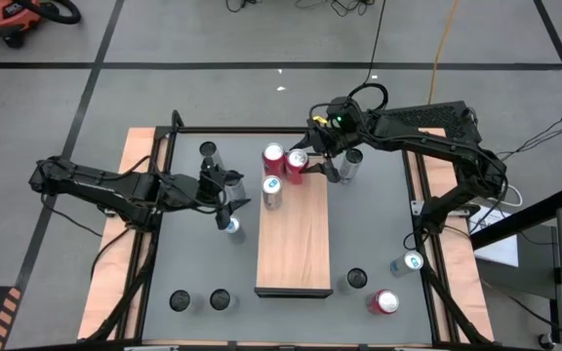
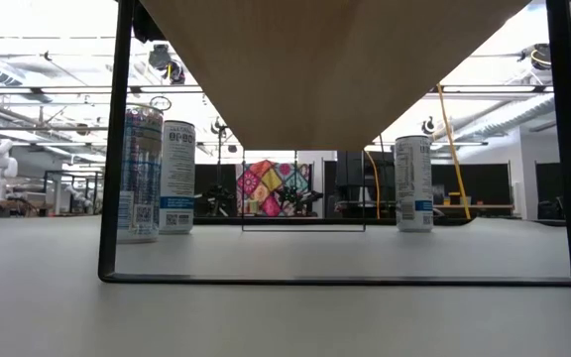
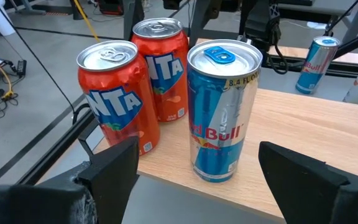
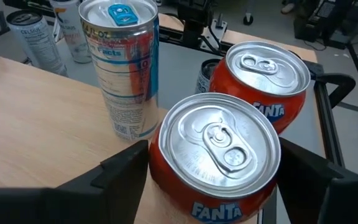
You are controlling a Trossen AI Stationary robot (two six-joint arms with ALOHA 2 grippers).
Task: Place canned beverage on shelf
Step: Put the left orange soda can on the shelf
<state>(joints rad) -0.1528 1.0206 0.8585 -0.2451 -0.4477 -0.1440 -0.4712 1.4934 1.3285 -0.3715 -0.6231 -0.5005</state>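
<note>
fanta can (image 4: 213, 155) between open right hand (image 4: 210, 180)

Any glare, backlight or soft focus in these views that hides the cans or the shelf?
Low view: bright ceiling lights behind leave the light-brown wood-grain shelf underside dim and the tall silver cans backlit. Left wrist view: the blue-and-silver slim can is sharp, with sheen on its lid, while the left pincer's dark fingers blur. Right wrist view: highlights gleam on the nearest orange soda can top.
</note>
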